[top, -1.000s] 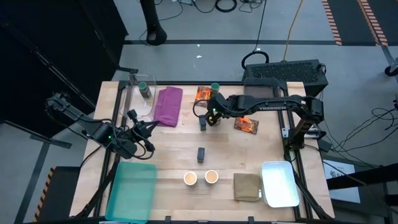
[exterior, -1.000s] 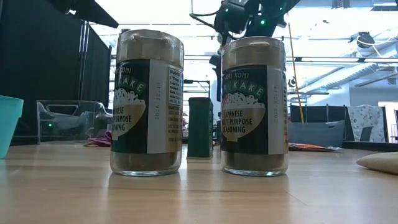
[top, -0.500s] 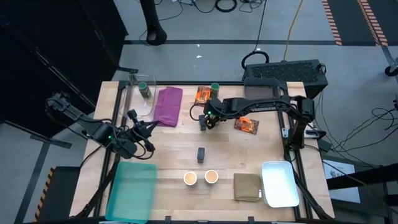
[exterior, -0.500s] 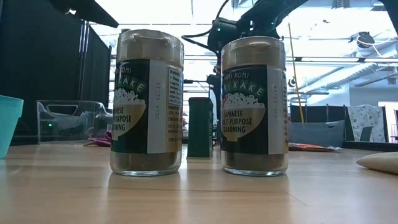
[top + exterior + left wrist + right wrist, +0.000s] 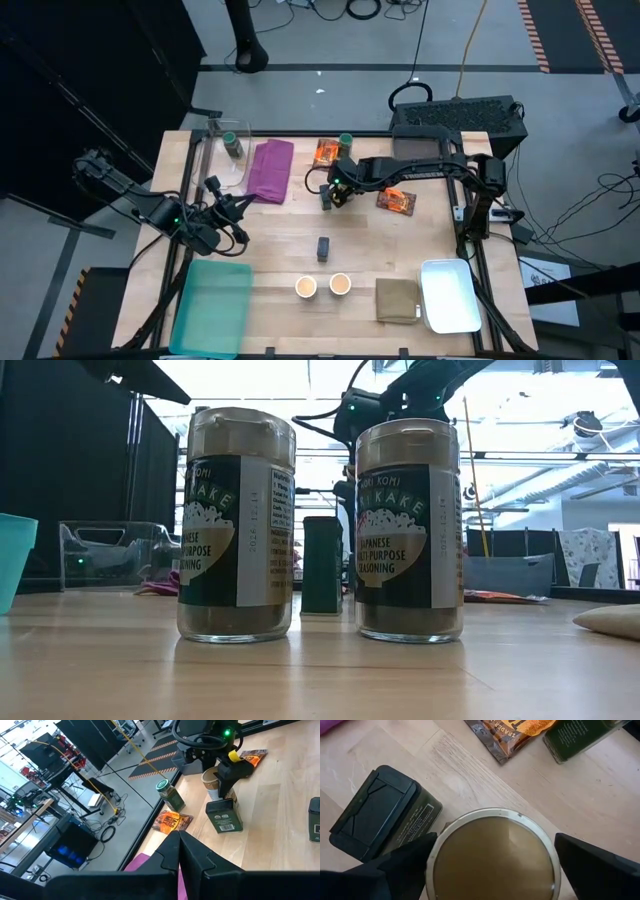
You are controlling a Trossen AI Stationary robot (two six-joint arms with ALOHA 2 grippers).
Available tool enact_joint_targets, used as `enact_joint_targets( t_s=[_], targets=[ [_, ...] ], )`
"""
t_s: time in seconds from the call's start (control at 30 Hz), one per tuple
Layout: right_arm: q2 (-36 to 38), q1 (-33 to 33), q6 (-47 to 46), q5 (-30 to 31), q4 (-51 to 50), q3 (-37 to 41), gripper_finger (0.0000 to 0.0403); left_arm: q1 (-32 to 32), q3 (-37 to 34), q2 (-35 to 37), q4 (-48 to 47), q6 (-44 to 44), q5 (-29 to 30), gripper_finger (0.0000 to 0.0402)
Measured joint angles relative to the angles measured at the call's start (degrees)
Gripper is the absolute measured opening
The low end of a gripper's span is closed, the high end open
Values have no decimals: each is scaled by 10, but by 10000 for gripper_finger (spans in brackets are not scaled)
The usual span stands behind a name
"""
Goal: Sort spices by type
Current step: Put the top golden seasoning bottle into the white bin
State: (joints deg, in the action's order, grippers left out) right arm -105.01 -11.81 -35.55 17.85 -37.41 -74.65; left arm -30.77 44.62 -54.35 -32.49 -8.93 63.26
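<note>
High view. My right end effector [image 5: 336, 188] is reached out over the far middle of the worktop [image 5: 270, 250]. A dark block [image 5: 326, 200] stands just beside it, and a second dark block [image 5: 323, 247] stands nearer the front. Two tan-topped jars [image 5: 306, 287] sit side by side at the front edge. One orange packet [image 5: 326, 151] lies beside a green-lidded jar [image 5: 346, 142] at the back. Another orange packet [image 5: 397, 201] lies under my right forearm. A further green-lidded jar [image 5: 231, 144] sits in a clear bin [image 5: 216, 160], next to the purple cloth [image 5: 271, 170]. My left end effector [image 5: 226, 205] waits over the left side, behind the teal tray [image 5: 212, 305].

Low view. The two front jars fill the frame, both upright and apart. The second block shows between them, farther back. My right arm [image 5: 385, 400] hangs above.

Left wrist view. My left fingers [image 5: 200, 860] meet at the tips, with nothing between them. Across the worktop, my right end effector is open around a third tan-topped jar [image 5: 210, 779], just behind the first block.

Right wrist view. The third jar's tan lid sits squarely between my right fingers [image 5: 395, 870]. One finger stands at its rim on each side, but they have not closed on it yet. The first block stands right against the jar. I cannot tell whether the jar's base rests on the wood.
</note>
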Motion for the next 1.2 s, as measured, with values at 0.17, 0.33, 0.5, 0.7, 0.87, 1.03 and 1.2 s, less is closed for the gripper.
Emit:
enact_joint_targets(
  t_s=[0.17,0.33,0.5,0.7,0.87,1.03,1.2],
  targets=[
    [0,0,-2,0,2,0,316,0,0,0,0,0,0,11],
    [1,0,-13,-2,2,0,246,0,0,0,0,0,0,11],
    [1,-1,-20,-13,3,0,246,0,0,0,0,-2,0,11],
    [1,-2,-19,-13,1,0,246,0,0,0,0,-3,0,11],
    [18,-4,-14,-19,-12,1,246,0,0,0,0,-5,0,11],
    [73,-5,-2,-18,-28,1,246,0,0,0,0,-9,0,11],
    [152,13,11,-17,-80,1,246,0,0,0,-1,-8,0,11]
  ],
)
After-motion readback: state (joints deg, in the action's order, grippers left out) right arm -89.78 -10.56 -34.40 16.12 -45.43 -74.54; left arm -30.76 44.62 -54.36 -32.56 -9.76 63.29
